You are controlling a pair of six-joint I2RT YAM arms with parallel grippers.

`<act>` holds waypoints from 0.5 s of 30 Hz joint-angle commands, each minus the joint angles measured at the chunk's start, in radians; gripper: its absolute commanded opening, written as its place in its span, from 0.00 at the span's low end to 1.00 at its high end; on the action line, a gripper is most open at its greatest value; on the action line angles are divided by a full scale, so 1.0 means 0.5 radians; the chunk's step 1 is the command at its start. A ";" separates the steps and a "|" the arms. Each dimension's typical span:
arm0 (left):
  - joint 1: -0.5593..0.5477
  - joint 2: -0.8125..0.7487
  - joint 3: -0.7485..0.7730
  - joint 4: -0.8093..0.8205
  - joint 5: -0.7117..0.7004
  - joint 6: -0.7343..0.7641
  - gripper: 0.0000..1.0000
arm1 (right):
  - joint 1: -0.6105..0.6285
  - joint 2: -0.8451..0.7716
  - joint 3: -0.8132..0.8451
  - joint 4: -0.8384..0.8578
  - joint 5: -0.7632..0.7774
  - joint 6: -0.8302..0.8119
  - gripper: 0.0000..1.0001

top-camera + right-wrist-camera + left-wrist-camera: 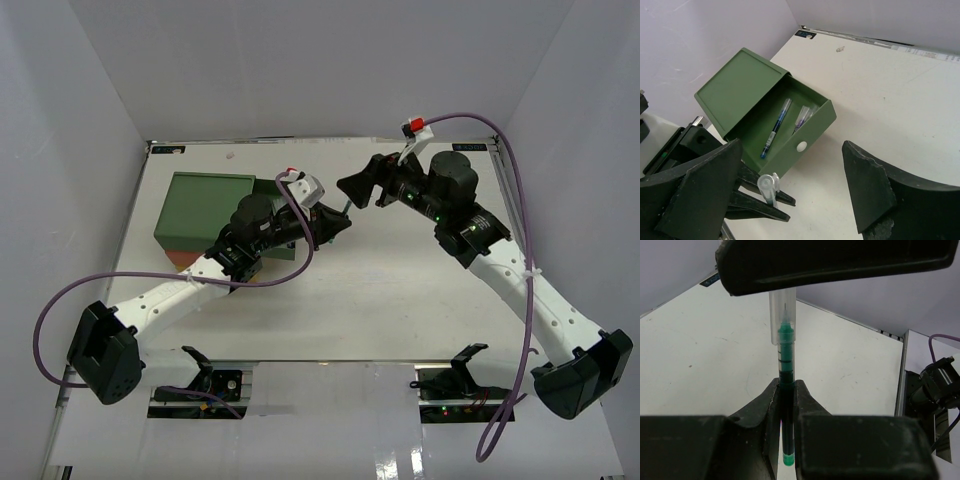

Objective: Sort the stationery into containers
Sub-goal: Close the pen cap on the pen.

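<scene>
Two pens at least already lie in the pulled-out green drawer [812, 132], a blue pen [775, 129] and a clear-barrelled one [801, 120] beside it, so part of the sorting looks done. One more item is in hand: the left gripper [785, 386] is pressed tight on a green pen [785, 355], pinching it across the barrel with its clear cap [782, 315] pointing away from the wrist, held above the table [400, 300] just to the right of the drawer stack. The right gripper [792, 147] faces it with its jaws spread wide, holding nothing; one of its fingers [700, 185] sits right by the cap, though whether it touches cannot be told. By the look of it, this pen is mid-handover or about to go into the green drawer with the others. The red-orange tier [178, 258] below only peeks out, and its contents are hidden, as is whatever other stationery remains to be sorted.
</scene>
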 commanded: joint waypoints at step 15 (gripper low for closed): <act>-0.017 -0.067 -0.003 -0.029 -0.006 -0.009 0.00 | 0.190 0.060 0.098 0.090 0.238 -0.062 0.70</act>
